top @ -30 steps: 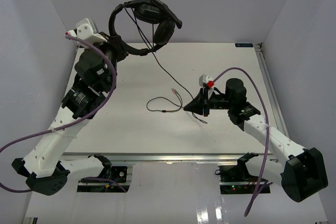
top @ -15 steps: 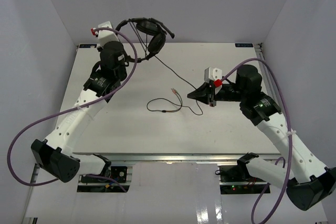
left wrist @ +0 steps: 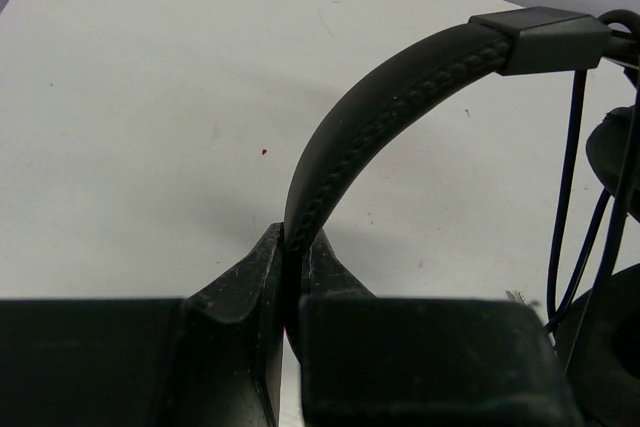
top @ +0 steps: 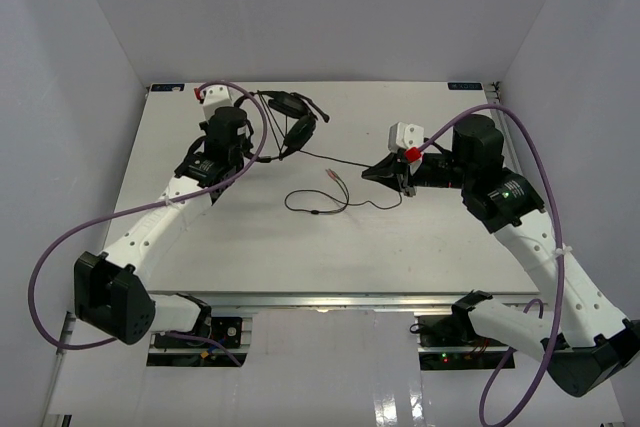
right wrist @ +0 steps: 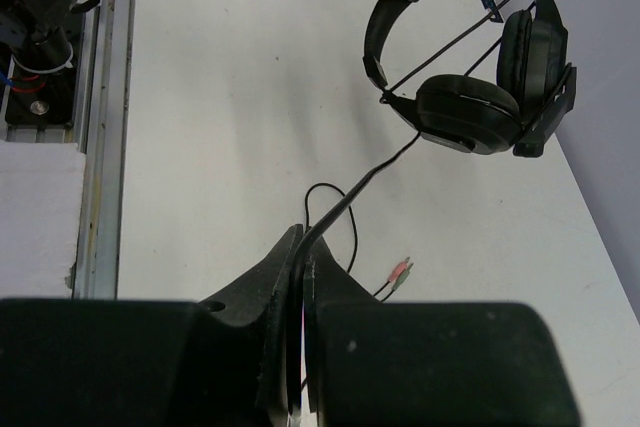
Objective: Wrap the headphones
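Observation:
The black headphones (top: pixel 292 123) hang at the table's back left, earcups low over the surface. My left gripper (top: pixel 252 113) is shut on the curved headband (left wrist: pixel 390 117), which rises from between its jaws (left wrist: pixel 295 247). The thin black cable (top: pixel 335 160) runs from the earcups to my right gripper (top: pixel 373 175), which is shut on it. In the right wrist view the cable (right wrist: pixel 352 195) enters the right gripper (right wrist: pixel 305 239), with the headphones (right wrist: pixel 470 97) beyond. The slack lies looped on the table (top: pixel 318 209). The pale plug (top: pixel 333 175) lies loose, and also shows in the right wrist view (right wrist: pixel 400 271).
The white table (top: pixel 250 247) is enclosed by white walls on the left, back and right. A metal rail (top: pixel 515 177) runs along the table's right edge. The rail along the front edge shows in the right wrist view (right wrist: pixel 100 147).
My left arm has swung the headphones down from high above the back edge to low over the table. My right gripper has shifted slightly back and right, still holding the cable.

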Tool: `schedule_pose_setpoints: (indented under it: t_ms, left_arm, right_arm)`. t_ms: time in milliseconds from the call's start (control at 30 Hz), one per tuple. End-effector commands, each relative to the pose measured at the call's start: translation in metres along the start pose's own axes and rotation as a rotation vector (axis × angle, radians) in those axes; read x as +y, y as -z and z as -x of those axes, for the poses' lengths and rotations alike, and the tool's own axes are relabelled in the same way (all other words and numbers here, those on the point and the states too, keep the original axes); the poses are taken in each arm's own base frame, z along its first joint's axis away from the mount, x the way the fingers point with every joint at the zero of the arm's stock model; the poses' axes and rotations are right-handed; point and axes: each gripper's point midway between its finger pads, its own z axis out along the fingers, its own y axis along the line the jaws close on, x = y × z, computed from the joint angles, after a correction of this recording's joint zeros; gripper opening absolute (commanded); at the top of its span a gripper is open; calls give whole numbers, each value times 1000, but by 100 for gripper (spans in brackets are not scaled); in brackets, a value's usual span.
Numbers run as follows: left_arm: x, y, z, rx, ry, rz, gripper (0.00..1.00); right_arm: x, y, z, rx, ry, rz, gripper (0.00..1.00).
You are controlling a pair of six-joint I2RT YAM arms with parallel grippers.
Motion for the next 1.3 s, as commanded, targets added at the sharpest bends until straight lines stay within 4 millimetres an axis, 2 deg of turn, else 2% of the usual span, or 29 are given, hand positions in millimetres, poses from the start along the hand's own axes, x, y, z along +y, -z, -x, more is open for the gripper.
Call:
schedule_pose_setpoints:
  t_ms: [0,100,233,333,367,567,733,833,1033,1267]
  left_arm:
    - [-4,-5,12,-21,118,-10,0]
    - [-10,-10,19,-1,203,-26,0]
    - [-36,-23,33,38,301,-53,0]
    - [-51,-33,34,81,345,-54,0]
    - [-53,-31,43,65,356,-62,0]
    - [-68,-50,24,144,414,-49,0]
    - [-81,-49,23,187,476,-99,0]
    - [-92,-44,28,207,503,-151,0]
    - [-100,-40,33,224,524,-191,0]
    - [-90,-47,22,220,483,-145,0]
  right_arm:
    - [7,2,14,-43,43,37,8]
    - [16,-2,9,-50,27,81,8]
    - [29,-6,2,-55,-13,132,8]
    - [31,-6,1,-56,-12,136,8]
    - [32,-7,1,-55,-14,138,8]
    - [38,-9,-7,-43,-16,142,8]
    - [45,-14,-21,-22,-31,152,8]
    - [51,-17,-39,4,-46,158,8]
    - [55,-20,-53,23,-59,162,8]
    - [52,-19,-48,25,-35,158,8]
